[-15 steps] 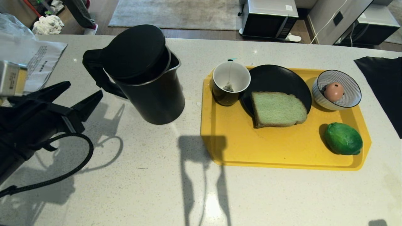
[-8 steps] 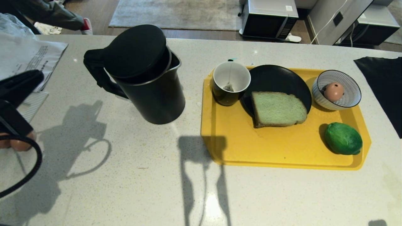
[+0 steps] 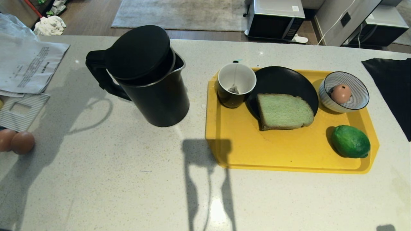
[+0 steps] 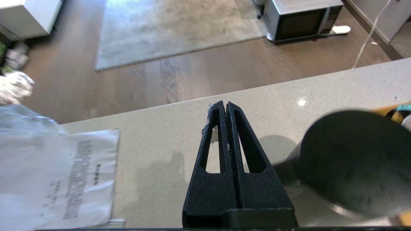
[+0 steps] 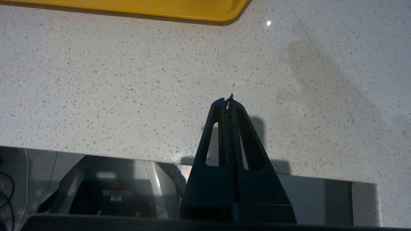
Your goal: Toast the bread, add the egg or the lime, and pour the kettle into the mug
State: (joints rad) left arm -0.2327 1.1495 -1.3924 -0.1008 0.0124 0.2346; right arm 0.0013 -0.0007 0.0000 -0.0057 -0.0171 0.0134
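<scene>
Head view | kettle (image 3: 151, 80) 1 | mug (image 3: 236, 84) 1 | lime (image 3: 350, 141) 1 | eggs (image 3: 341, 93) 3

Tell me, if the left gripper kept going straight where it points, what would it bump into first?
Probably nothing on the counter. The shut left gripper points out over the counter's far edge, toward the floor. The kettle sits off to one side of that line. Depth is hard to judge.
</scene>
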